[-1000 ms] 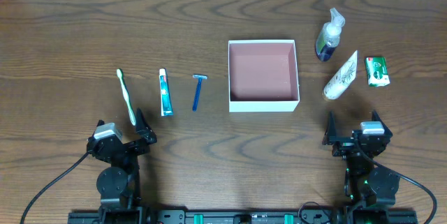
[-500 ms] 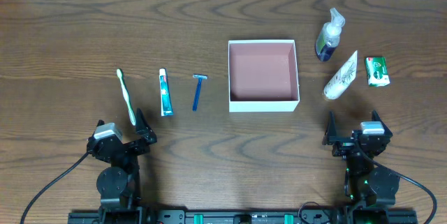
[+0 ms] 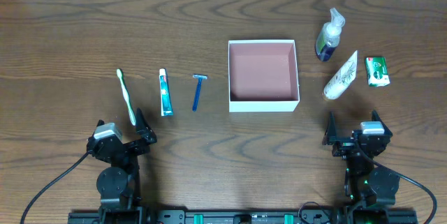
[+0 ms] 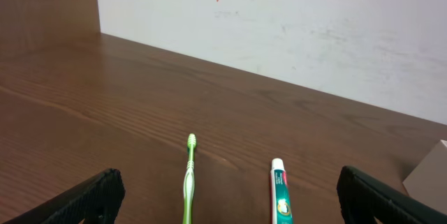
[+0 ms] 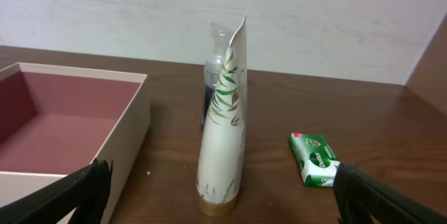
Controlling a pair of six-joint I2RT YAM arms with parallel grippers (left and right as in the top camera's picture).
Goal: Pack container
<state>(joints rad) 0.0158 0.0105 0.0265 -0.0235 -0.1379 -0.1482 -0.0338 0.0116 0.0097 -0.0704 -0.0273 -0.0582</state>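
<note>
The container (image 3: 263,102), a square white box with a bare pink inside, sits open at mid-table; its wall (image 5: 134,137) shows in the right wrist view. Left of it lie a green toothbrush (image 3: 126,97), a toothpaste tube (image 3: 165,92) and a blue razor (image 3: 199,91). To its right are a pump bottle (image 3: 328,35), a white leaf-printed tube (image 3: 341,75) and a green soap packet (image 3: 377,70). My left gripper (image 3: 122,128) stands open near the front edge, facing the toothbrush (image 4: 188,178) and toothpaste (image 4: 281,196). My right gripper (image 3: 353,130) is open too, facing the white tube (image 5: 223,133).
Bare wooden table (image 3: 230,147) lies between the two arms and the row of items. A pale wall (image 4: 279,35) rises behind the table's far edge. The container's corner (image 4: 429,175) shows at the right of the left wrist view.
</note>
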